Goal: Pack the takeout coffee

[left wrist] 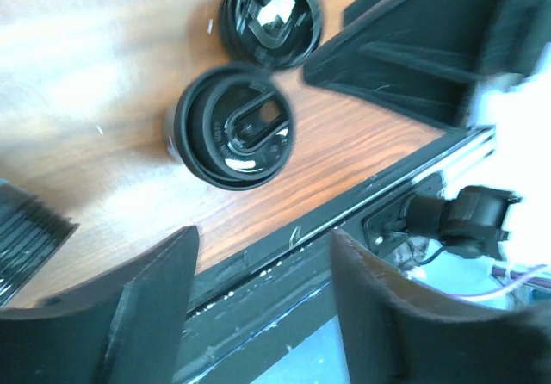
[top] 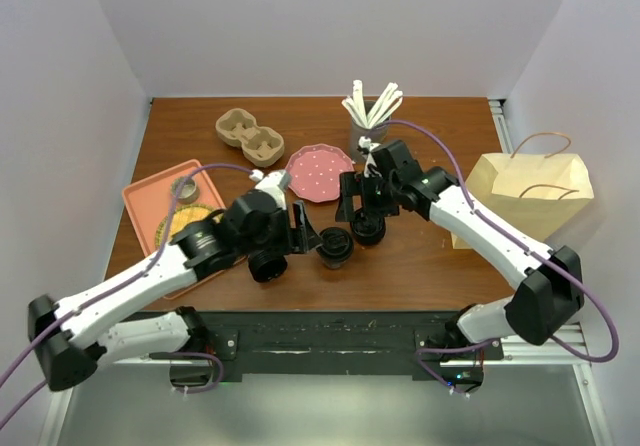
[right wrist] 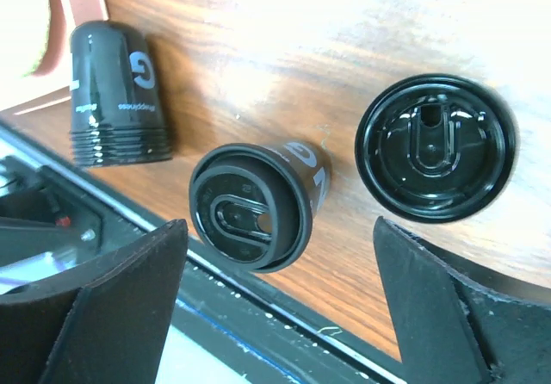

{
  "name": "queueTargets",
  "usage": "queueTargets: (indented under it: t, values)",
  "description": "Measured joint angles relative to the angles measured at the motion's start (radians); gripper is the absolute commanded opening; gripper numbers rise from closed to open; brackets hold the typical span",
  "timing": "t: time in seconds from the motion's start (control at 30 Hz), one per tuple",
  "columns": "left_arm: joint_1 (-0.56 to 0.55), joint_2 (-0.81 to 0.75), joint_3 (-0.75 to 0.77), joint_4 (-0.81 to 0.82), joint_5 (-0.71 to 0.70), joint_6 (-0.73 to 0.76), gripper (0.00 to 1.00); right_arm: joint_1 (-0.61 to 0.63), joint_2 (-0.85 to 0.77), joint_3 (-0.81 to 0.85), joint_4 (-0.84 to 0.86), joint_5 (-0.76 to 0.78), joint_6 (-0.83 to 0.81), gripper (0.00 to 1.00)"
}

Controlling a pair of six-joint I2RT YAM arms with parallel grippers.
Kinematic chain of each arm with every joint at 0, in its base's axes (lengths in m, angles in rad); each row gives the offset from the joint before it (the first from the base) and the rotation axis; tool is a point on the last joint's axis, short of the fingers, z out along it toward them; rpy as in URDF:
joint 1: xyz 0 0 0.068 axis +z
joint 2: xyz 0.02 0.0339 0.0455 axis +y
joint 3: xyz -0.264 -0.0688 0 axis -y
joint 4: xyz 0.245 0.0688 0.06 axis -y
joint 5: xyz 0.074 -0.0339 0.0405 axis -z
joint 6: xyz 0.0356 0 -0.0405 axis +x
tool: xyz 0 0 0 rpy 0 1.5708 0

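Nearest the front edge of the table [top: 420, 256], three black cups, the left one lying on its side, form a loose row between the arms. The left gripper [left wrist: 258, 281] hangs above them with jaws spread and nothing between them. The right gripper [right wrist: 275, 298] is likewise wide apart and empty.

The middle cup [right wrist: 254, 203] wears its lid and stands upright. The right cup [right wrist: 435, 160] sits just beside it, also lidded. The left cup [right wrist: 116, 91] shows a ribbed band at one end, perhaps several nested; I cannot tell.

These are probably thin paper cups with snap-on plastic lids:
- They are light, and top-heavy if filled, which the pictures do not show.
- The glossy walls look slick and would buckle under a hard squeeze.
- A pull on the lid could pop it off.
- The best hold seems to be across the wall just under the lid's rim, where it is stiffest, with a gentle close.

Farther back lie the plate [top: 318, 171] and the tray [top: 140, 201]. Beyond them is the pulp carrier [top: 250, 136], light and likely to slide when a cup is pressed in. The bag [top: 530, 191] stands at the right, soft-sided and easy to tip.
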Motion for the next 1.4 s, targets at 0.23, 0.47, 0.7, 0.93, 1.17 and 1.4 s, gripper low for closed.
queueTargets:
  t: [0.23, 0.47, 0.7, 0.93, 1.17, 1.4]
  values:
    - [0.000, -0.256, 0.013, -0.100, -0.135, 0.078, 0.85, 0.175, 0.080, 0.163, -0.097, 0.196, 0.013, 0.99]
    - [0.000, -0.365, 0.008, -0.182, -0.203, 0.093, 1.00, 0.251, 0.198, 0.208, -0.165, 0.311, 0.029, 0.91]
    - [0.000, -0.457, -0.010, -0.243, -0.226, 0.100, 1.00, 0.312, 0.242, 0.221, -0.202, 0.360, 0.051, 0.85]
    - [0.000, -0.501, -0.021, -0.285, -0.242, 0.099, 1.00, 0.346, 0.242, 0.221, -0.207, 0.379, 0.073, 0.85]
    - [0.000, -0.518, -0.027, -0.296, -0.243, 0.098, 1.00, 0.352, 0.247, 0.221, -0.207, 0.406, 0.077, 0.84]
    - [0.000, -0.523, -0.031, -0.318, -0.242, 0.089, 1.00, 0.365, 0.297, 0.221, -0.210, 0.434, 0.077, 0.81]
